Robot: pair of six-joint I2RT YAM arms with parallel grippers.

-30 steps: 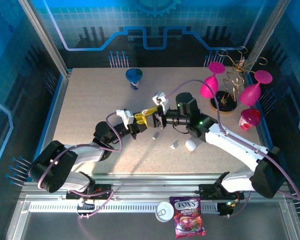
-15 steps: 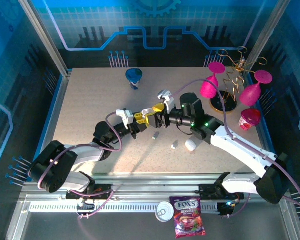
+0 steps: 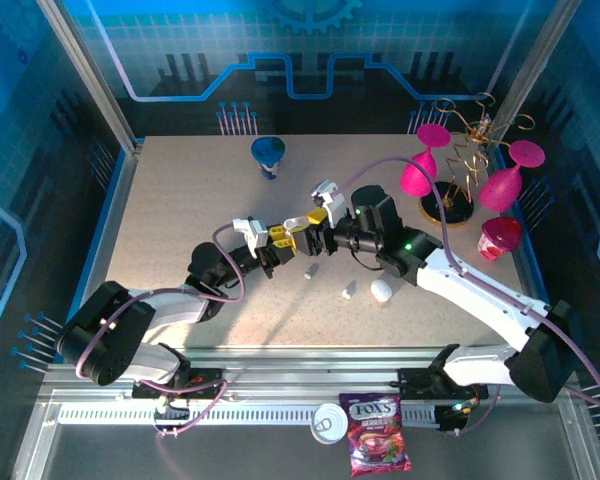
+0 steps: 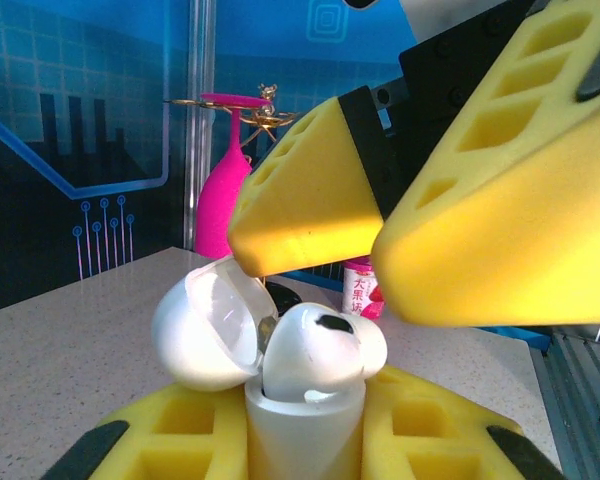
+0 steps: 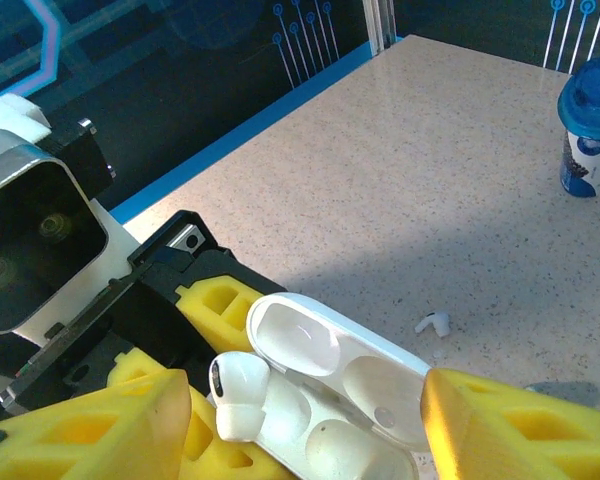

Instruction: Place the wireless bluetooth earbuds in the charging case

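- The candy bag lies on the metal rail at the near edge, in the top view. It carries the brand "FOX'S" in white letters on a dark blue oval near its upper edge. The smaller print below the brand is too fine to read.
- The pink cup, in the left wrist view, has a white label with red Chinese characters in a column. I cannot read them with certainty.
- The blue cup, in the right wrist view, has a white label with small dark blue marks, too blurred to read.
- The back wall bears a gear sign at its top middle, above lines like a printed circuit.
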